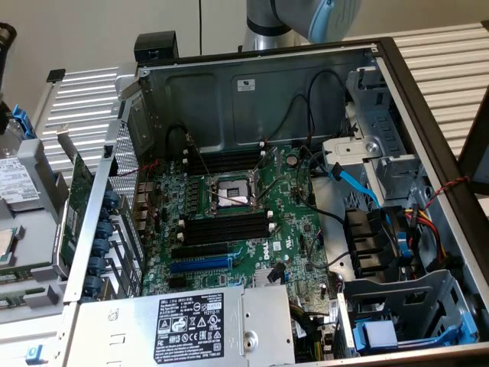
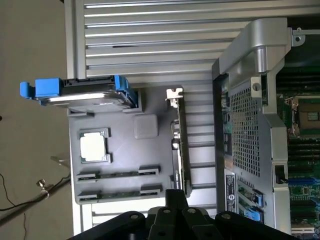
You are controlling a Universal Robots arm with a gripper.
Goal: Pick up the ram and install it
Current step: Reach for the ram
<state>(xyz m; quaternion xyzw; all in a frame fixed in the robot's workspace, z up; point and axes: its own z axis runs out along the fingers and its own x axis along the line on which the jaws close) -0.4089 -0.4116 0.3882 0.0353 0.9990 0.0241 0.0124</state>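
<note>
- Ram (image 2: 119,192): a thin greenish stick standing on edge in a long holder on the gray tray (image 2: 125,155). It is outside the computer case (image 2: 250,125) and well apart from the board inside.
- A second holder (image 2: 119,173) lies just beside the first. Whether it also carries a stick is hard to tell.
- Tool (image 2: 176,195): dark and clenched, with nothing between its tips. It hovers over the tray's edge, near one end of the ram and just beside the expansion card (image 2: 182,145), which stands on edge with its metal bracket up.
- Also on the tray are a square processor chip (image 2: 94,147) and, at the far end, a drive with blue rails (image 2: 82,92).
- The tray rests on the slatted metal bench (image 2: 150,30), next to the case.
- In the exterior view the case lies open with the motherboard (image 1: 294,229) exposed. The long black memory slots (image 1: 225,228) on either side of the processor socket (image 1: 229,191) look empty.
- Progress, as I judge it: nothing is done. The ram is not lifted and no slot is filled, so both the pick and the seating are left.
- Hard to make out:
  - The ram shows edge-on, so its label and chips cannot be read.
  - The tool's body is cut off by the frame edge.
  - The arm (image 1: 306,19) is cut off at the top of the exterior view.
  - The tray is cropped at the exterior view's left.
  - The slot latches are too small to judge as open or shut.
</note>
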